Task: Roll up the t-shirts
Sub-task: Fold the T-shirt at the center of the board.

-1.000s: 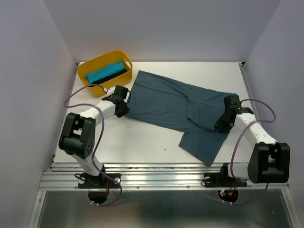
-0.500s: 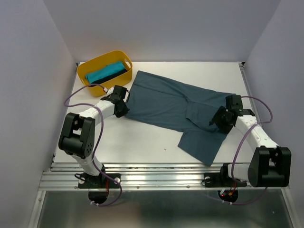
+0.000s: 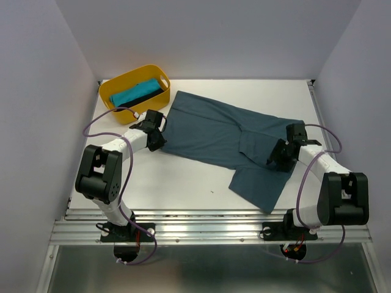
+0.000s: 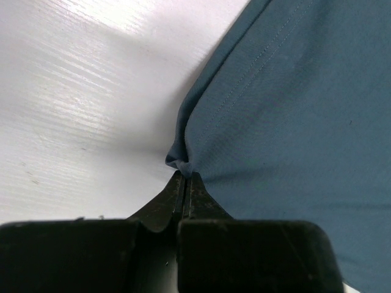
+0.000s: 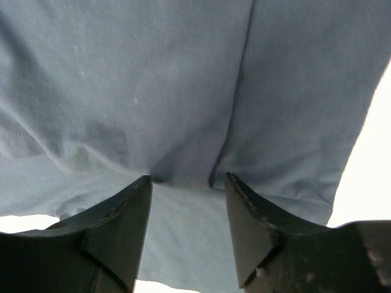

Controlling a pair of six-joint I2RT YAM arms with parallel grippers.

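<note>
Three t-shirts were in view, along with one yellow tub [image 3: 125, 76] at the back left corner of the white counter [image 3: 183, 183]. Two of the shirts lay folded side by side inside the tub: one turquoise t-shirt [image 3: 129, 94] and one black t-shirt [image 3: 149, 97]. The third, the slate-blue t-shirt [image 3: 226, 134], lay spread flat on the counter. Its nearest corner was just beside the tub, and the rest stretched away from the tub to the right and toward the arms' side.

Two claws were at work, one on each end of that shirt. The left claw [image 4: 184, 183] sat near the tub on the shirt's closest edge. Its jaws were pressed fully together, pinching a small bunch of the hem. The right claw [image 5: 188, 183] was well apart from the tub, over the shirt's far end. Its two jaws stood apart with their tips down on the cloth, a soft ridge of fabric lying between them, and nothing was clamped.
</note>
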